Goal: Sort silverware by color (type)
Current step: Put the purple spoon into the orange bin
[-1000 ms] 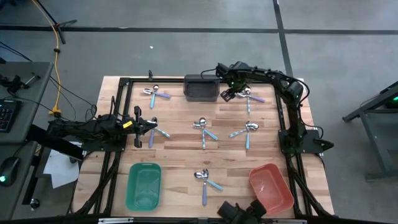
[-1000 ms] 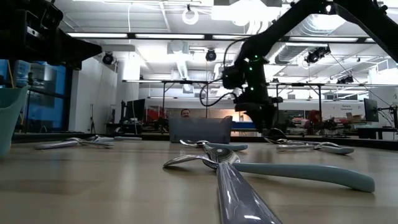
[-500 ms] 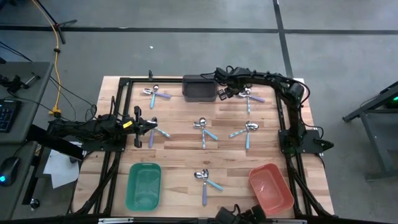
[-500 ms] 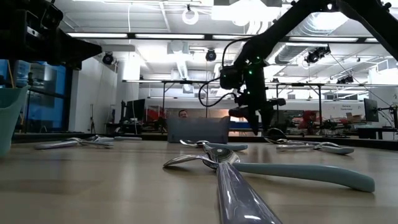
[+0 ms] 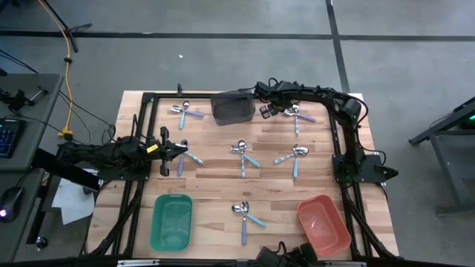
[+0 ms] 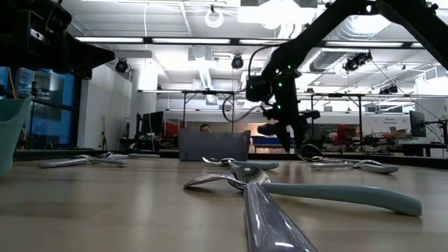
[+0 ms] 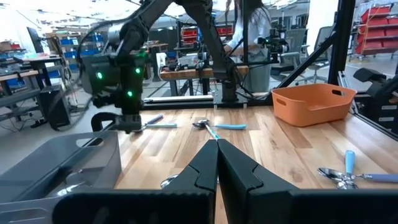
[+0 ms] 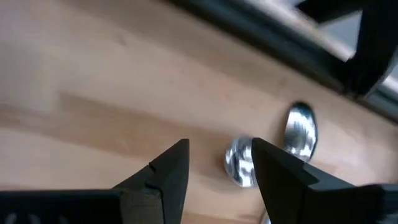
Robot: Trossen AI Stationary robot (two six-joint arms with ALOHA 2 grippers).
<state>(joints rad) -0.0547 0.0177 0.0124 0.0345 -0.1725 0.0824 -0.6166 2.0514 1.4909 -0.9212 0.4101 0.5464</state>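
High view shows the sorting barely begun: the spoons [image 5: 241,152] lie in mixed little clusters across the table [image 5: 215,182], while the green bin [image 5: 171,222] and red bin [image 5: 323,222] look empty, and the dark grey bin [image 5: 232,108] at the far edge has some silverware in it, though its inside is hard to read. The right claw [image 5: 265,110] hangs just beside that grey bin, near the far-right cluster, its fingers parted and holding nothing, two spoon bowls [image 8: 297,134] lying just past them. The left claw [image 5: 180,149] waits by the left-hand cluster, fingers pressed together, empty.
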